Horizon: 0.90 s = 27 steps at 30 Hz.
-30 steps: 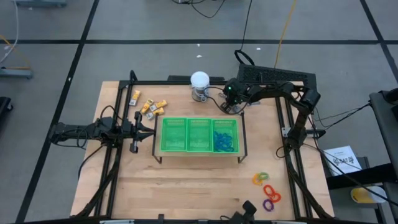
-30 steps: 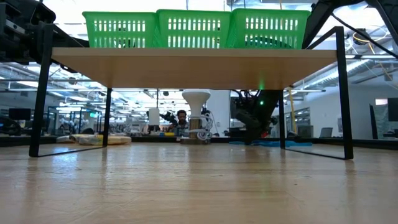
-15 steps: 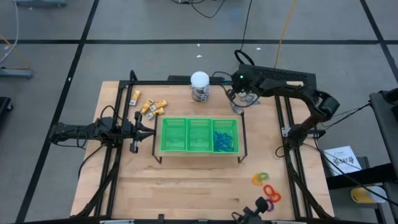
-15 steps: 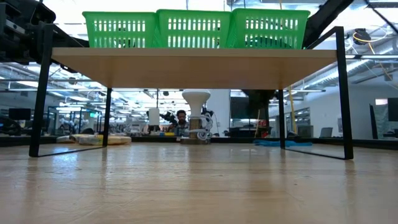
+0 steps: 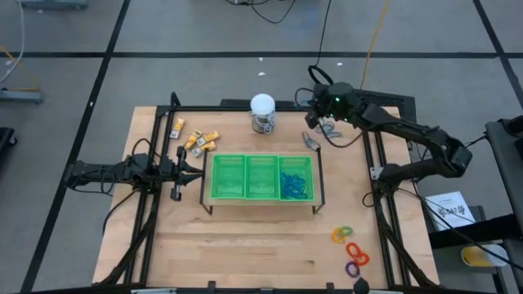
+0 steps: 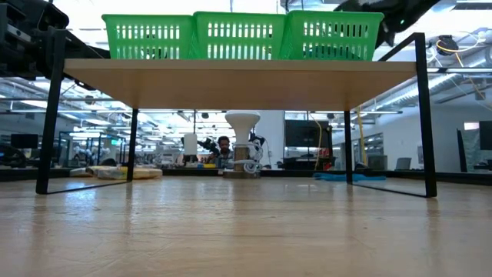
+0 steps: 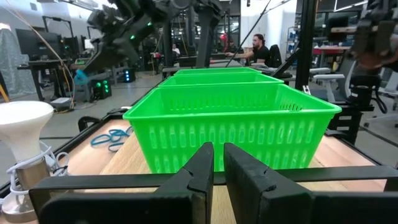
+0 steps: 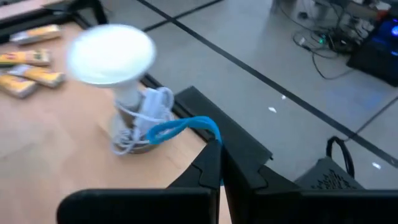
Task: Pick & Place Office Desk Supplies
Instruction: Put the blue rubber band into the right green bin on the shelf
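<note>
My right gripper (image 8: 219,155) hangs above the table's far right part (image 5: 315,116), right of the white-topped jar (image 5: 262,113), and is shut on a thin blue loop (image 8: 180,127). Blue loops lie on the table behind the green tray (image 5: 261,163). More blue loops (image 5: 296,184) lie in the tray's right compartment. Yellow-and-white blocks (image 5: 196,139) lie at the far left, coloured rings (image 5: 350,245) at the near right. My left gripper (image 7: 217,163) waits slightly open at the tray's left end (image 5: 194,168). My right gripper pinches one end of the blue loop (image 8: 210,132) between its two fingertips. The fingers come from the table's right, slanting slightly down toward the jar. The loop sticks out ahead of the fingers, lifted clear of the table.
The tray stands on a raised wooden shelf with thin black legs (image 6: 427,115), with open table under it. A black frame (image 5: 245,109) borders the table's far and side edges. Bare wood (image 5: 245,245) spreads in front of the tray.
My right gripper has risen from the table behind the tray's right end and drawn back toward the far right, tipping up nearer to level. It has stayed shut, and the blue loop has come up with it, clear of the table.
</note>
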Each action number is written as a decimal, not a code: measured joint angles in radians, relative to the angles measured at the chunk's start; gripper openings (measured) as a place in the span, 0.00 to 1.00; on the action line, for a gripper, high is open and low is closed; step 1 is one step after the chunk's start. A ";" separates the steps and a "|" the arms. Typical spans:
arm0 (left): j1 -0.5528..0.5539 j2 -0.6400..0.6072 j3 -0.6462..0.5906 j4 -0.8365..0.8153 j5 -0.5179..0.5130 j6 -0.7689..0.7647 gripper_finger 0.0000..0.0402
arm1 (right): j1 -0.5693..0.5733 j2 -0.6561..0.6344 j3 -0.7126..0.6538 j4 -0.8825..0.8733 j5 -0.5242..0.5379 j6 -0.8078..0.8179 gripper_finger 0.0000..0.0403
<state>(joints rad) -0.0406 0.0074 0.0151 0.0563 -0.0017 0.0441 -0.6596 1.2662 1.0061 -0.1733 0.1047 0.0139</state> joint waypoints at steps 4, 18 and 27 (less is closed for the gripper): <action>0.000 0.000 0.000 0.000 0.000 0.000 0.11 | 0.068 -0.058 0.000 -0.046 0.000 0.004 0.00; 0.000 0.000 0.000 0.000 0.000 0.000 0.11 | 0.437 -0.198 0.001 -0.108 -0.001 0.071 0.00; 0.000 0.000 0.000 0.000 0.000 0.000 0.11 | 0.645 -0.223 0.001 -0.117 -0.001 0.098 0.00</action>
<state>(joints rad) -0.0407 0.0074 0.0151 0.0563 -0.0017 0.0442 -0.0146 1.0431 1.0069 -0.2903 0.1036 0.1120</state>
